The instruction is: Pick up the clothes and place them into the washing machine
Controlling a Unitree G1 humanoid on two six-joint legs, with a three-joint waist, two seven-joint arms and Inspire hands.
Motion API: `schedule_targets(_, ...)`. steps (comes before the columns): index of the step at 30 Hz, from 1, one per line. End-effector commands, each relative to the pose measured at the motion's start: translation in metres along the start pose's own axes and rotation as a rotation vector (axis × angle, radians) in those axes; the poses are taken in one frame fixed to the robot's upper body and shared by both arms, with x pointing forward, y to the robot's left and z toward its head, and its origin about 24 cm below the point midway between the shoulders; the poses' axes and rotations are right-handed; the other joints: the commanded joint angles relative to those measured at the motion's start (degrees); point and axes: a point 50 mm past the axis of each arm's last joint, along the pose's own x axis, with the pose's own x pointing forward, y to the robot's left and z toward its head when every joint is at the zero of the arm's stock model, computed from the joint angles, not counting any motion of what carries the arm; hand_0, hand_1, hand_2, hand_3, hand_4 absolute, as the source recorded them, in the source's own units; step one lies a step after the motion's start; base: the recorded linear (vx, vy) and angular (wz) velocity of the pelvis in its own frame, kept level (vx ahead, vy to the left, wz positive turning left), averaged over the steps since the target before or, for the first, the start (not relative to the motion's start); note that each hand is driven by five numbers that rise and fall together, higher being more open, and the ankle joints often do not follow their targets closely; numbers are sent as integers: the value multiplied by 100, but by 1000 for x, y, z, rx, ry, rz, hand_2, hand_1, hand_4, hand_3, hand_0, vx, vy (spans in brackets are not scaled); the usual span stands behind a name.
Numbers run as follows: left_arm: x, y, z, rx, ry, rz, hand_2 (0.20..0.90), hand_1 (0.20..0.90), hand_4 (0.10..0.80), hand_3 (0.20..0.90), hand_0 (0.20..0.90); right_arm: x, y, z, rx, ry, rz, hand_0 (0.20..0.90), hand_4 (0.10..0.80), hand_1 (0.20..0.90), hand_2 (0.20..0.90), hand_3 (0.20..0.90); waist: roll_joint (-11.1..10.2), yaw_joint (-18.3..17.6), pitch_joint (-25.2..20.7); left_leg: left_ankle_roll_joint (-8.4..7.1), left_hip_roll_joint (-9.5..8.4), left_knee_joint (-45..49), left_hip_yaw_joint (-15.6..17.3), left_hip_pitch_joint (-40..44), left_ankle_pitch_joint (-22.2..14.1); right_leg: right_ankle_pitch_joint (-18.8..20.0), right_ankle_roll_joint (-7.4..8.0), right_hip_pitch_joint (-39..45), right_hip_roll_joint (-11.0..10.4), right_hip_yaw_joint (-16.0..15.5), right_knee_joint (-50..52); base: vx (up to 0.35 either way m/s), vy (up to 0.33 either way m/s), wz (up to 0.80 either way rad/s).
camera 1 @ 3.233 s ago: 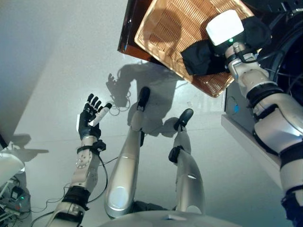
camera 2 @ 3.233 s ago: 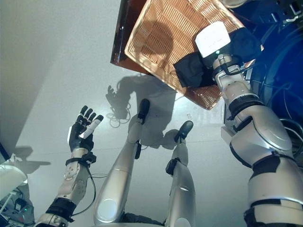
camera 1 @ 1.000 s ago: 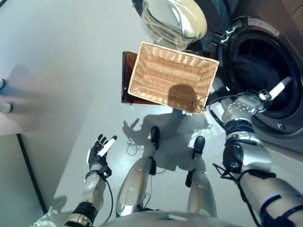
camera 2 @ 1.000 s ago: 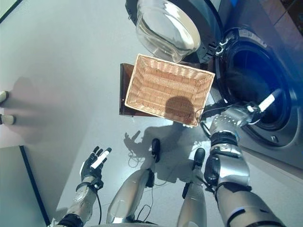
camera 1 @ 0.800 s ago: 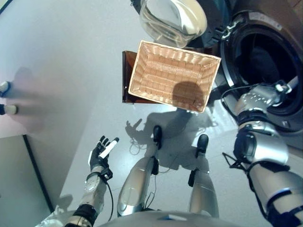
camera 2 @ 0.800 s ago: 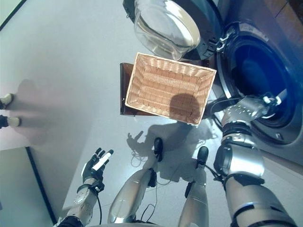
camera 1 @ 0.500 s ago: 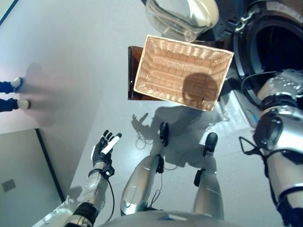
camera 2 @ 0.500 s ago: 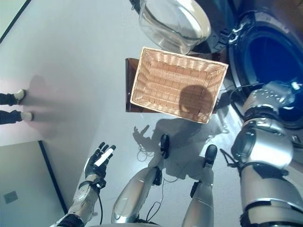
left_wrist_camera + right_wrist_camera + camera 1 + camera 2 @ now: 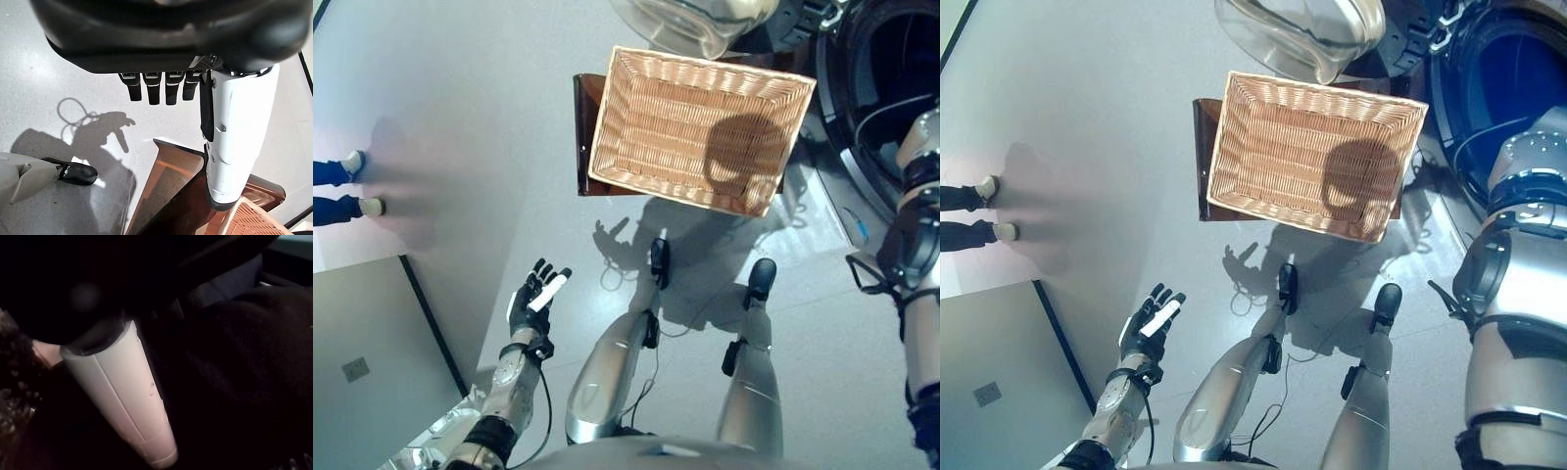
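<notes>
The wicker basket [image 9: 700,122] stands empty on a dark brown stool [image 9: 579,137]. To its right is the washing machine's round opening [image 9: 891,88], with its glass door [image 9: 695,20] swung open above the basket. My right arm [image 9: 920,225] reaches up into the drum, and its hand is out of both eye views. In the right wrist view my right hand [image 9: 127,401] shows only its white-covered thumb, lying against dark clothes [image 9: 234,362] in the drum. My left hand [image 9: 536,297] hangs open and empty over the floor at the lower left.
A person's feet [image 9: 347,181] stand at the far left edge. A dark line [image 9: 435,323] on the floor marks off a grey panel at the lower left. The washing machine's front [image 9: 847,211] runs down the right side.
The camera has shifted. The black cloth my right hand held at the basket earlier is no longer there. My right hand has gone into the drum, out of the eye views.
</notes>
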Motion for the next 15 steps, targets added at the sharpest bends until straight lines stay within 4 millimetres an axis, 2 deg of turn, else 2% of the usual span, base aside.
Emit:
schedule_targets(1,-2,14,26,55,-116,9,900,900,800,900,900,-20,84,54,-30,-204,351,200,300,200,200,200,326,257,-113,-585,13,-85,-305,-302,129,-844,2,-150,279,-149,972,-62,12,3)
schedule_targets(5,0,7,36,42,-161,-21,900,900,800,900,900,-21,91,59,-66,-222,367,200,300,200,200,200,384,306,-45,-602,6,-85,-312,-522,133,-898,17,-458,232,-154,1084,-18,7,3)
schedule_targets(15,1,-1,53,44,-231,-57,900,900,800,900,900,-29,114,71,-307,-320,388,200,300,200,200,200,399,346,-8,-588,23,-85,-355,-805,183,-1056,1,-951,214,-68,1462,2,0,-1)
